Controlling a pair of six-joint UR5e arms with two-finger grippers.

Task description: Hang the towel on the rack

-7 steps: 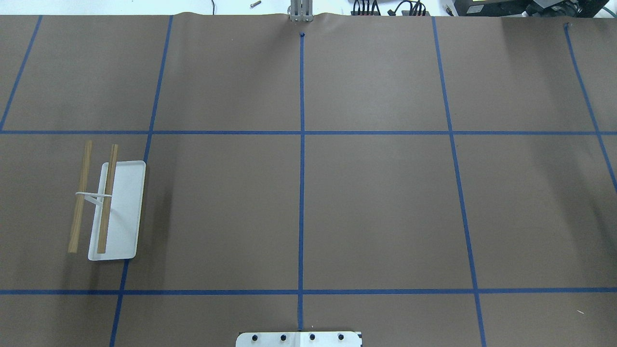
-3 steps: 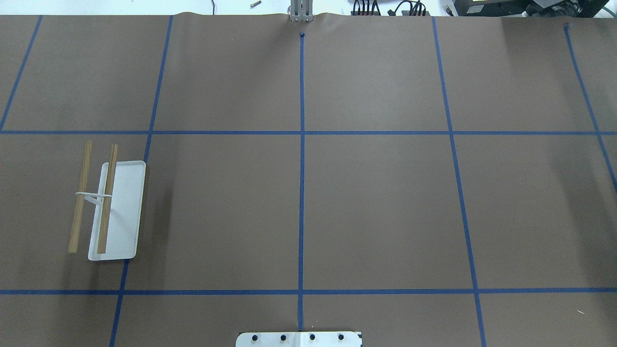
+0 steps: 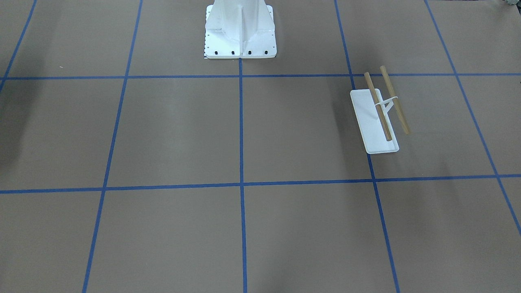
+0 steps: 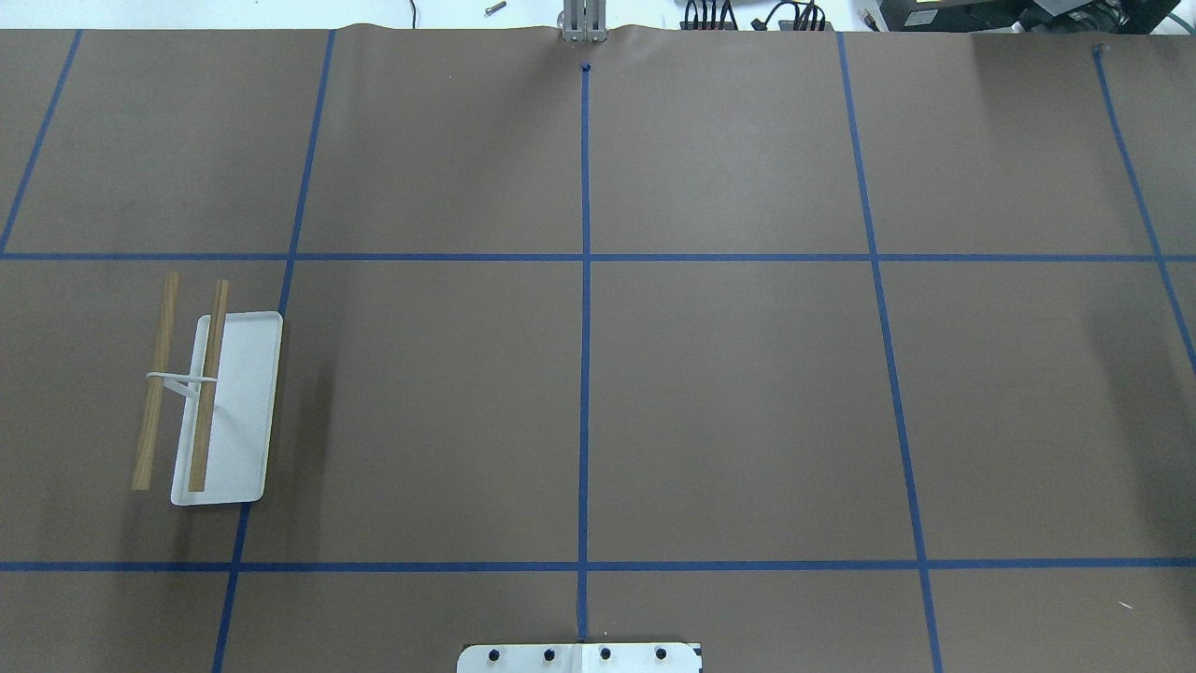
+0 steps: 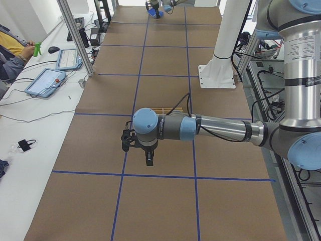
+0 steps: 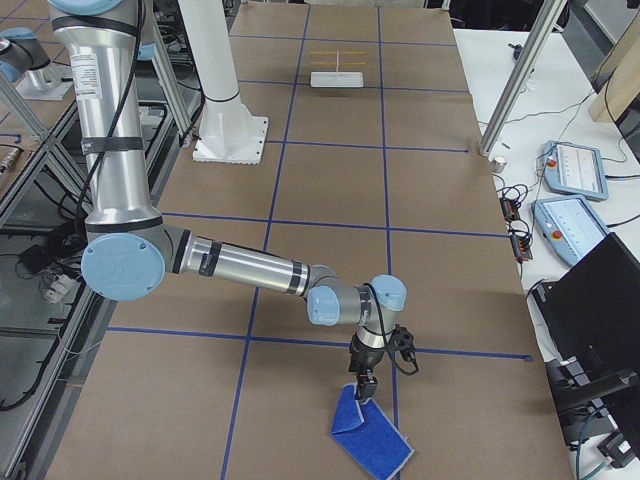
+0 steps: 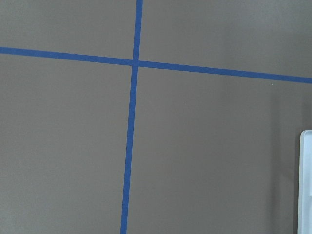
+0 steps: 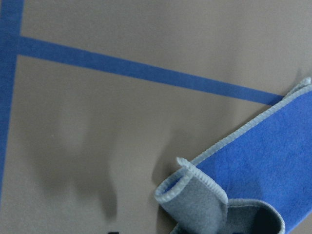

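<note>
The towel (image 6: 372, 440) lies on the brown table (image 4: 729, 411) at the end on the robot's right, bright blue side up. In the right wrist view we see one corner of it curled over, showing the grey underside and the pale stitched edge, just beside a line of blue tape (image 8: 146, 73). The right gripper (image 6: 362, 388) points down directly over that raised corner. We cannot tell whether it touches the cloth, but its fingers are parted and closing. Farther along the table stands the white bolted pedestal (image 3: 240, 28) of the robot. Beyond it, on the robot's left half and well apart from the towel, the rack (image 4: 224, 411) stands upright on its white tray base, its two wooden bars parallel and bare. The left gripper (image 5: 148, 158) hangs above the table near the rack, pointing down, holding nothing that we can see. We cannot tell how its fingers stand either. The left wrist view catches only the tray's white edge at its right border.
</note>
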